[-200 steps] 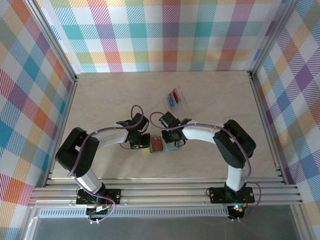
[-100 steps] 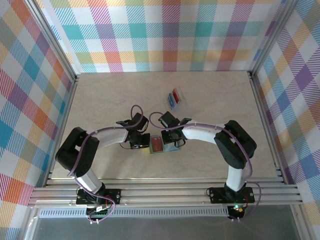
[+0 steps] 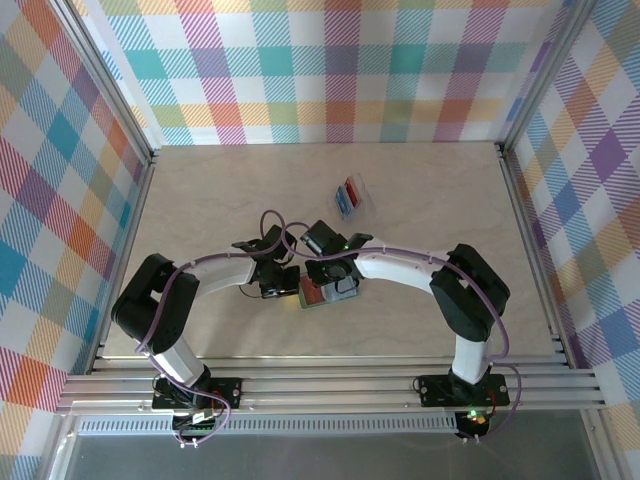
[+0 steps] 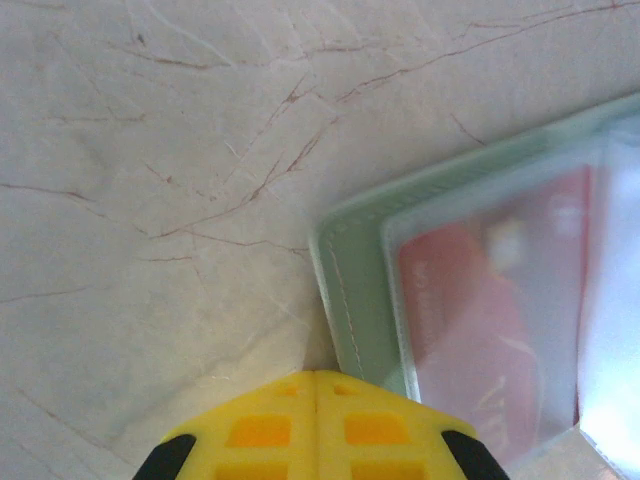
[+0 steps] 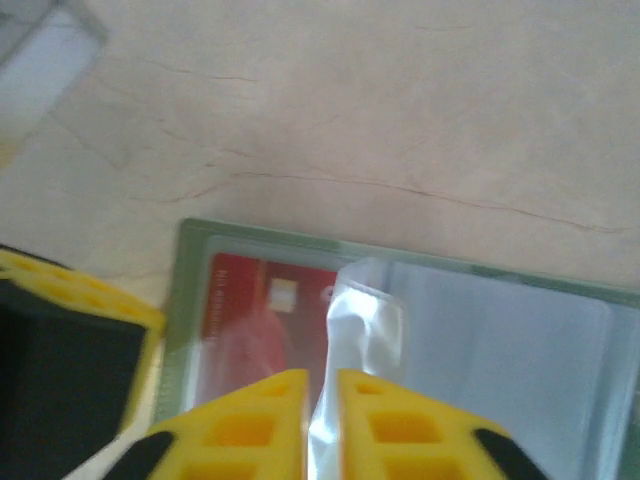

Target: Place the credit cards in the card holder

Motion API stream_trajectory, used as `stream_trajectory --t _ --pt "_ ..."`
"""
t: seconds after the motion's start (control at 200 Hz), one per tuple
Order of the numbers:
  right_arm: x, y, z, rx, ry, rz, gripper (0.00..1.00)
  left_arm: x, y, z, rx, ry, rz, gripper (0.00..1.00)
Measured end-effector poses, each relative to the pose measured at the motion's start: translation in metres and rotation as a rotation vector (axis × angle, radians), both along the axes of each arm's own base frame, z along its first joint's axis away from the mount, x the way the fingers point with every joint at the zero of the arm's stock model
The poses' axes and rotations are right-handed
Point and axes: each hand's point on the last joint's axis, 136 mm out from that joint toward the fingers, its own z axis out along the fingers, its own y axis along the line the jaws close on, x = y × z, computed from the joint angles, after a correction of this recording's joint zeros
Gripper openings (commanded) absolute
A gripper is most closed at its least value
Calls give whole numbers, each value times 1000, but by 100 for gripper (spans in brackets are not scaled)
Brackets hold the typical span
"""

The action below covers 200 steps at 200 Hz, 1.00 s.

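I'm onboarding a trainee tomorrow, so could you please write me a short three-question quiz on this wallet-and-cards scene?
1. True or false: the wallet lies folded shut on the table.
2. Which colour is the card under the wallet's clear pocket? A blue, B red, C yellow.
3. Where do the spare cards sit?
Key: 1 false, it lies open. 2 B. 3 In the clear tray, farther back on the table.
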Motion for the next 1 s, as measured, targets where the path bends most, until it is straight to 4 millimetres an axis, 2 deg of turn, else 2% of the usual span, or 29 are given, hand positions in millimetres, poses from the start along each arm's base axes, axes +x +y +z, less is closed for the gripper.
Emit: stream_trajectory --t 0.105,0.19,0.35,0.495,0.605,0.685,0.805,0.915,1.0 --pt "-5 14 3 74 35 28 33 0 0 0 -5 5 7 2" --pt "-9 14 1 115 76 33 36 0 0 0 -14 8 14 2" --pt "-19 13 3 179 134 50 48 1 0 3 -42 -2 28 2" --pt "-30 20 20 273 161 104 57 1 1 5 -97 2 41 3" --pt "-40 28 40 354 175 152 59 1 0 5 -131 12 51 3" --pt "-43 34 51 402 173 182 59 2 1 5 -151 16 60 3" --pt "-43 35 55 411 169 186 56 2 1 6 -174 18 68 3" --pt "-36 28 55 379 131 159 44 2 2 7 -190 9 74 4" --pt "-30 21 49 339 117 126 32 2 3 8 -200 -6 74 5"
